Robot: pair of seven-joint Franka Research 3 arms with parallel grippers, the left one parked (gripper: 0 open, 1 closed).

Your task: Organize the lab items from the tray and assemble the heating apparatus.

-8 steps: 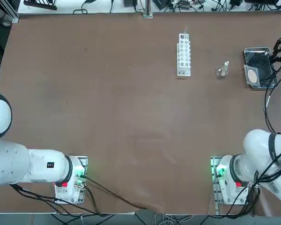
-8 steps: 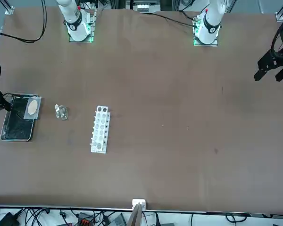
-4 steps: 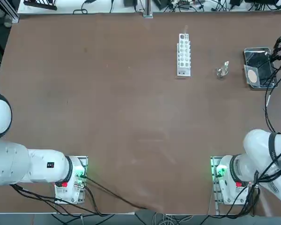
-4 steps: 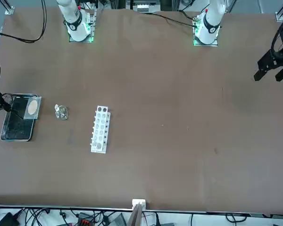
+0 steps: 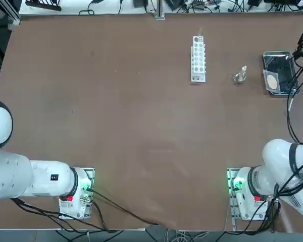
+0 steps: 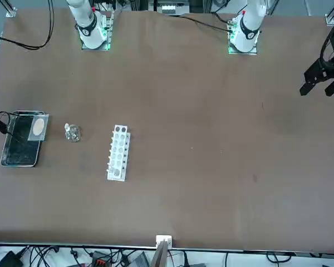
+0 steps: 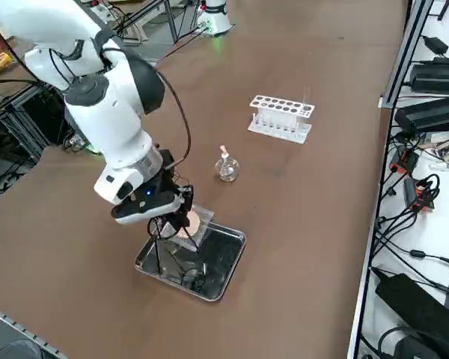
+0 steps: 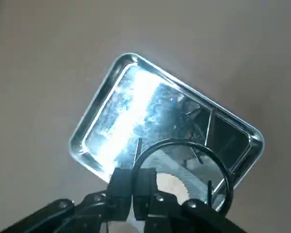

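Tray [image 7: 228, 258], shiny metal with raised rim, sits on the tabletop [image 7: 299, 202] near its far right corner as the robot faces, long axis running away from the robot. Right hand [image 8: 132, 187] hangs directly above it, fingers closed on the rim of the black wire ring stand [image 8: 184, 160]; ring roughly level, thin legs dangling toward the tray's dark bottom. From the side the legs look clear of the tray or nearly so; cannot confirm. Square grey mesh [image 7: 188, 223] with tan centre lies at the tray's near end, right under the hand. Glass burner [image 7: 226, 170] stands on the tabletop just left of the tray, toward the white holed rack [image 7: 281, 118]. Open tabletop for setting the stand down lies that way.
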